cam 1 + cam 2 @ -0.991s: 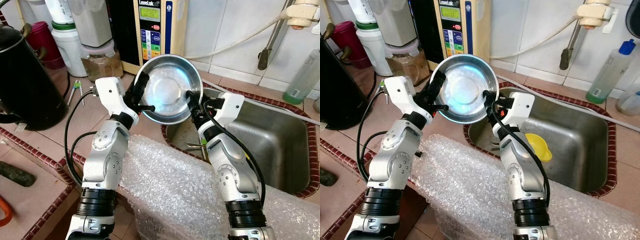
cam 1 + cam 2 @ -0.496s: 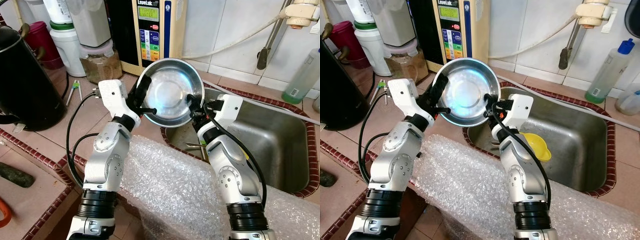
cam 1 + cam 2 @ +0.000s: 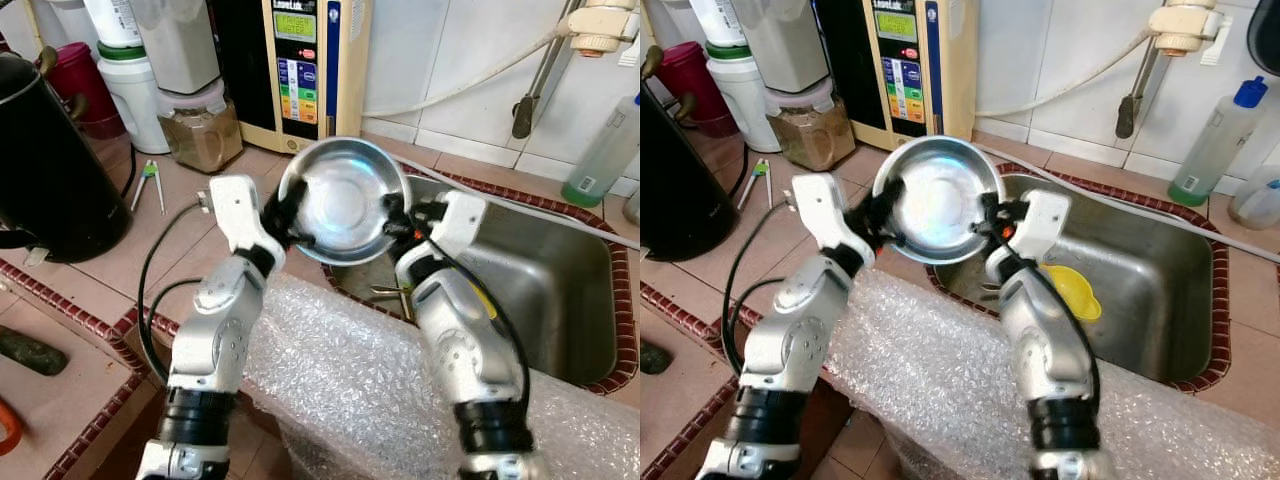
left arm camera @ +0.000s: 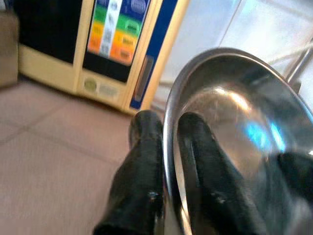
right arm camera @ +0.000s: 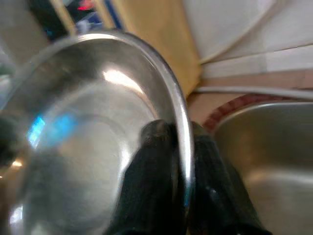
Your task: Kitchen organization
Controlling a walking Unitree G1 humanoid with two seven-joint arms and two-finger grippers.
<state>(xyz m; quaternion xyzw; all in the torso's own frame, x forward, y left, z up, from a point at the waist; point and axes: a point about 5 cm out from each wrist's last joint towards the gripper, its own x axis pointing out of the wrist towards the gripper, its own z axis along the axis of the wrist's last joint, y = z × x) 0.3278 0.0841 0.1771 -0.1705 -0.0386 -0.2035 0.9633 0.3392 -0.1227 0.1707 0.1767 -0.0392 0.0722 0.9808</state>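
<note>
A shiny steel bowl (image 3: pixel 343 200) hangs tilted above the counter at the sink's near left corner, its hollow facing me. My left gripper (image 3: pixel 288 205) is shut on the bowl's left rim, one finger (image 4: pixel 142 171) outside and one inside. On the opposite side my right gripper (image 3: pixel 392 215) is shut on the right rim, with its fingers (image 5: pixel 156 161) astride the edge. In both wrist views the bowl (image 4: pixel 234 122) (image 5: pixel 88 147) fills much of the picture.
The steel sink (image 3: pixel 540 290) lies at the right with a yellow funnel (image 3: pixel 1077 292) in it. Bubble wrap (image 3: pixel 340 380) covers the counter's front edge. A black kettle (image 3: pixel 50 170), jars (image 3: pixel 200 120), a water ioniser (image 3: pixel 300 60) and a green-tinted bottle (image 3: pixel 605 150) line the back.
The bowl, held by both grippers, has come lower and a little nearer to me. The view has shifted slightly and the arms are blurred.
</note>
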